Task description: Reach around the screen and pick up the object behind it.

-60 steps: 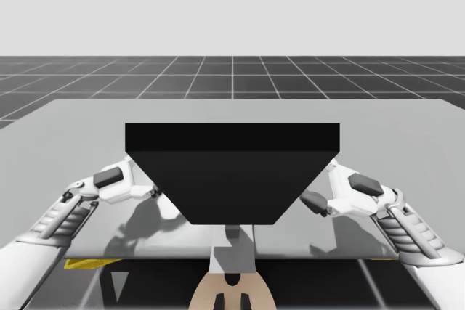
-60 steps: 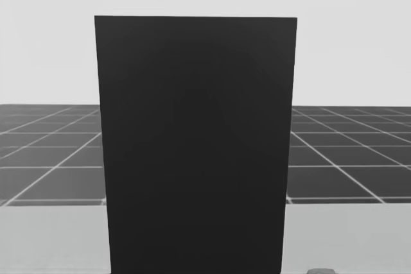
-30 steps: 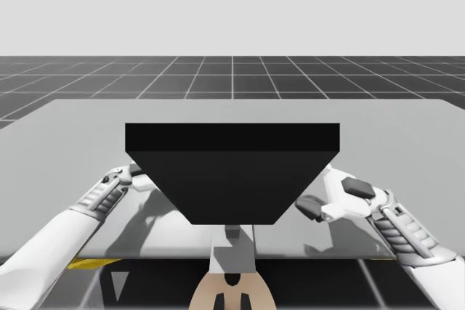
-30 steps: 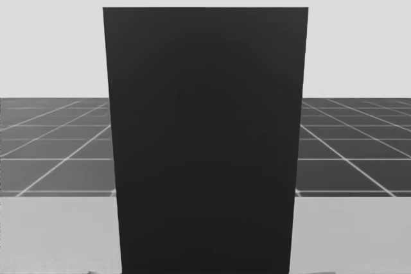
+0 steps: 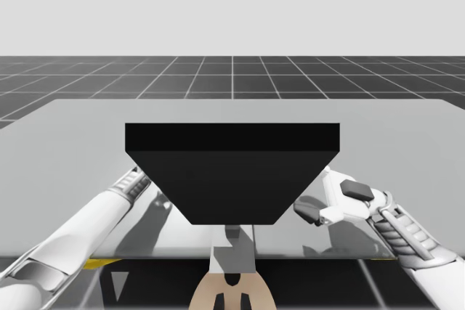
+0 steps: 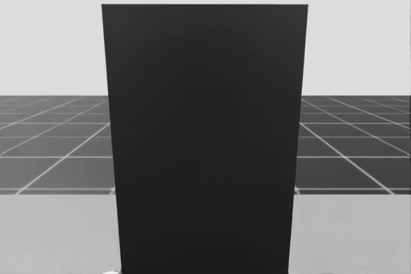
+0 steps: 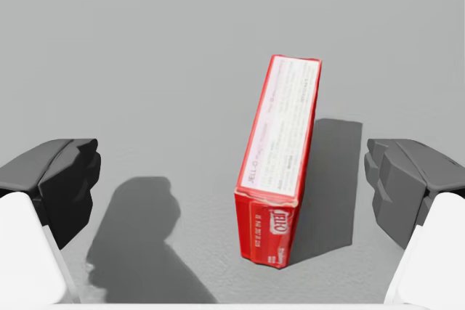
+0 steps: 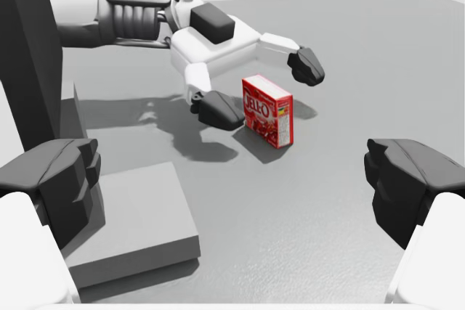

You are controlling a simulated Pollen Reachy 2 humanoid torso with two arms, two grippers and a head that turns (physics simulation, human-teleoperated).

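A tall black screen [image 5: 232, 172] [image 6: 205, 139] stands mid-table on a grey base [image 8: 123, 215]. Behind it a small red box [image 7: 282, 172] [image 8: 269, 112] stands on a narrow side. My left arm [image 5: 109, 205] runs past the screen's left edge. In the left wrist view my left gripper [image 7: 234, 181] is open, with the box just ahead between its fingers [image 7: 62, 183] and touching neither. The right wrist view shows that left gripper [image 8: 261, 88] straddling the box. My right gripper [image 5: 317, 192] [image 8: 232, 186] is open at the screen's right edge, some way short of the box.
The grey table [image 5: 407, 128] stretches wide beyond and beside the screen. The screen panel [image 8: 29, 56] and its base lie close beside my right gripper. A dark gridded floor [image 5: 232, 74] lies past the table's far edge.
My left arm has reached forward past the screen's left edge, taking its gripper out of the high view. My right gripper edged slightly toward the screen. My head has turned a little.
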